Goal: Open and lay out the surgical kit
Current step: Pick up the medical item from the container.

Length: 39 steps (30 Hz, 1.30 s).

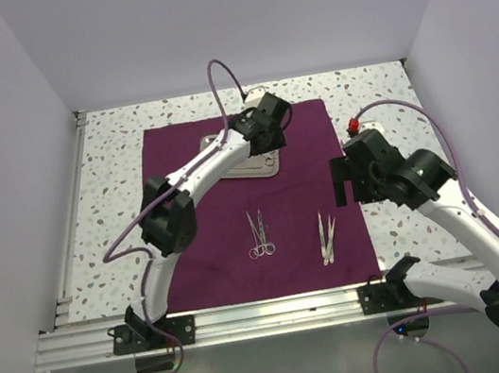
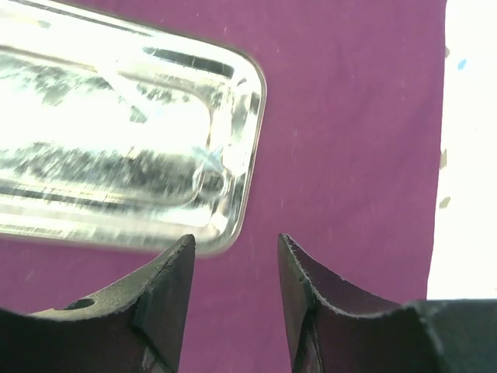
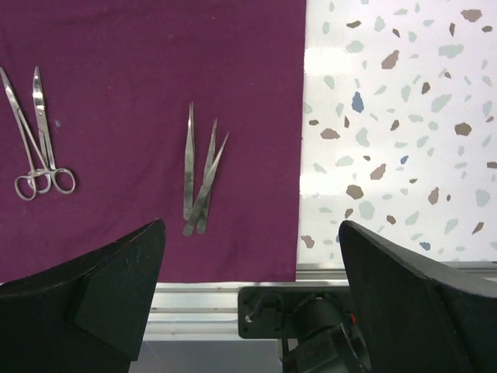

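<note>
Cloth (image 1: 226, 276) lies spread in our top view, the tray (image 1: 270, 166) at its far side under the left gripper (image 1: 267, 117), with scissors (image 1: 260, 235) and tweezers (image 1: 326, 236) nearer. Our left wrist view alone shows those jaws parted beside the tray's corner; we judge the tray stiff and slick, best pinched by its rim. Our right wrist view shows the right gripper (image 3: 250, 225) wide open over the cloth's near right edge.

Dark purple cloth (image 1: 212, 250), shiny silver tray (image 1: 263, 163), steel-grey scissors (image 1: 260, 235) and tweezers (image 1: 327, 236), white table (image 1: 117, 199) speckled grey and brown.
</note>
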Motion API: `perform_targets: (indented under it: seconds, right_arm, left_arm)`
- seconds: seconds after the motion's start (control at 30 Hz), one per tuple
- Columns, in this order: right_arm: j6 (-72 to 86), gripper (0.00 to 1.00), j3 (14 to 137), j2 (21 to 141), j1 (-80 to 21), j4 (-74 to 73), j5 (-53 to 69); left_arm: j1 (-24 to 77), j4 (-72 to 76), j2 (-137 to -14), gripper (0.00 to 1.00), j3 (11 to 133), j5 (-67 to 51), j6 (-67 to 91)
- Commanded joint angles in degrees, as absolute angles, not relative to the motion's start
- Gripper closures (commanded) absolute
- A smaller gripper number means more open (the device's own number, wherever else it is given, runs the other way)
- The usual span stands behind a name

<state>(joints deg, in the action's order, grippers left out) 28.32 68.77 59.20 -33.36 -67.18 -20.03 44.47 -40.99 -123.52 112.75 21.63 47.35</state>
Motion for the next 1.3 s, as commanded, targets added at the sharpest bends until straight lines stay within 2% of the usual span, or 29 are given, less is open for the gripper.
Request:
perform_targets:
  seconds: [0.0, 0.1, 0.33, 0.9, 1.27]
  right_arm:
    - [29.8, 0.02, 70.3, 56.1, -33.5, -71.8, -22.8]
    - [29.9, 0.02, 71.2, 54.6, -33.5, -74.2, -25.0]
    - [30.2, 0.02, 72.8, 52.5, -33.6, -78.5, -28.1]
    - [28.7, 0.02, 71.8, 52.5, -33.6, -78.1, -29.7]
    - [26.6, 0.01, 72.2, 54.0, -33.5, -76.8, -29.8]
  left_arm:
    - [43.2, -46.9, -131.6, 0.50, 121.1, 22.6, 48.5]
    - [42.5, -47.2, -135.3, 0.52, 124.4, 21.6, 52.0]
    - [41.4, -44.1, -137.6, 0.58, 123.1, 22.1, 56.4]
    - [40.8, -39.1, -141.0, 0.60, 125.2, 21.2, 57.4]
    - [40.5, -40.9, -144.8, 0.62, 129.3, 21.4, 57.0]
